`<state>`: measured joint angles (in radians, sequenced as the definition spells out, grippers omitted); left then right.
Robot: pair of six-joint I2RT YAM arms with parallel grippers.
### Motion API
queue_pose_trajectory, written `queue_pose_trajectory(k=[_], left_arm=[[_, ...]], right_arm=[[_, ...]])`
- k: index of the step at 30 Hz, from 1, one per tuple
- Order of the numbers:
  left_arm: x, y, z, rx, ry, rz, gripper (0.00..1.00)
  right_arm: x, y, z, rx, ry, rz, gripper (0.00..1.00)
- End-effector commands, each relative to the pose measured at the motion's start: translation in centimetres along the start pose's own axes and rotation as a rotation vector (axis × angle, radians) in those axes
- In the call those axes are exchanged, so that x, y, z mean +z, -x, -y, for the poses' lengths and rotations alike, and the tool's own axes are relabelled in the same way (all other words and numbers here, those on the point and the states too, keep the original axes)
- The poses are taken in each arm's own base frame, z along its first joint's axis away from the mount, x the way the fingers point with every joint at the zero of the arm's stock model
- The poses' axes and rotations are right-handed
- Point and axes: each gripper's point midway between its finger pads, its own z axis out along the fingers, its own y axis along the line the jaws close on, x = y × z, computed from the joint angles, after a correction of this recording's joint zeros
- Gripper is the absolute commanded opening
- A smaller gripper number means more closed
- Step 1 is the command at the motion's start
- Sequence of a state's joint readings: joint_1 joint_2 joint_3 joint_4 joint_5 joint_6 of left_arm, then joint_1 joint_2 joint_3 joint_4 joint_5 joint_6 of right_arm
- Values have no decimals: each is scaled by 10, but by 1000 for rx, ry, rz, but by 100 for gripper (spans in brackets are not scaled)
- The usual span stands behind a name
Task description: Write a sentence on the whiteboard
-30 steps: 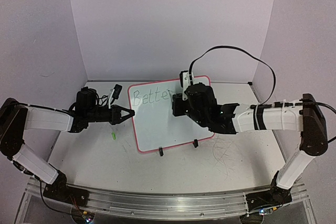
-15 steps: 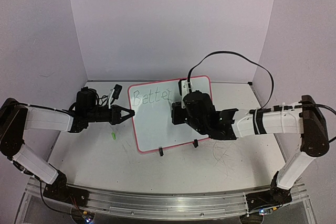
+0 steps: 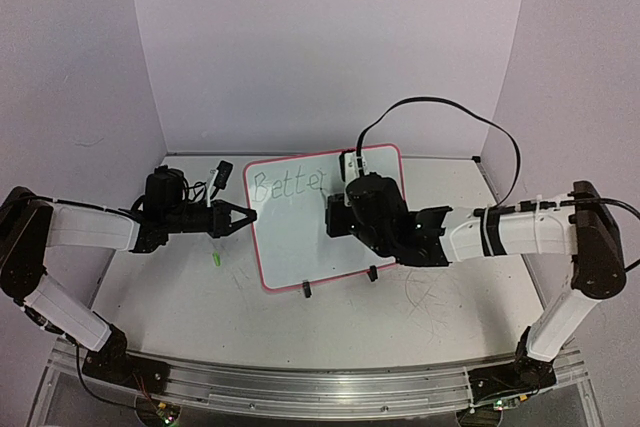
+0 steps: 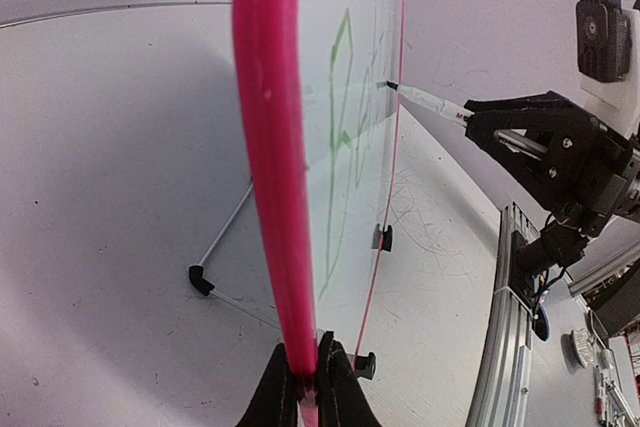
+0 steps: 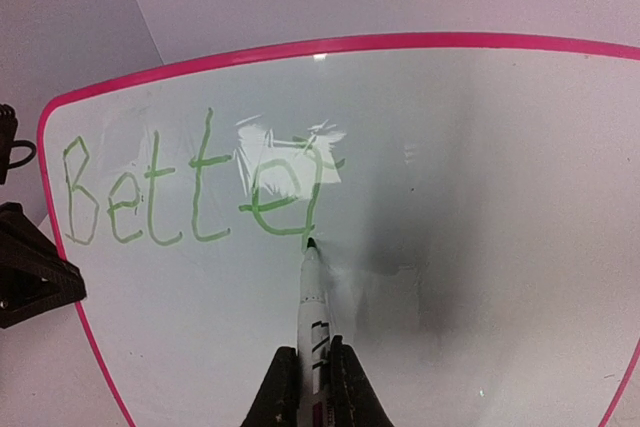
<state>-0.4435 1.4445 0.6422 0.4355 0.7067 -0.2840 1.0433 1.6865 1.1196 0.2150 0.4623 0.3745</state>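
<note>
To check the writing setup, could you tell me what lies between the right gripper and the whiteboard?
A white marker, held by the right gripper, its tip touching the whiteboard; the right wrist view shows it.

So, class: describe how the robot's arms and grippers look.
The left arm and right arm have white tubular links and black joints. The left gripper and right gripper are black with tapering fingers. A thin black cable loops over the right arm.
</note>
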Motion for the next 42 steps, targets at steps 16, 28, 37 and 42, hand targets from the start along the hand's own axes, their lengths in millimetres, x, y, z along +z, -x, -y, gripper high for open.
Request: queue_pose_trajectory(k=[16,28,37,42], left_arm=[[2,13,2,74,20,18,0],[2,14,1,75,29,21,0],[2,12,-7,72,72,24,0],[1,12,-14,53,112,33,0]], right_arm=[[14,37,17,25,-95,88,0],[-14,65,24,38,-67,155,0],[-73,65,28,25,124,162,0],[-83,58,31,36,155,151,0]])
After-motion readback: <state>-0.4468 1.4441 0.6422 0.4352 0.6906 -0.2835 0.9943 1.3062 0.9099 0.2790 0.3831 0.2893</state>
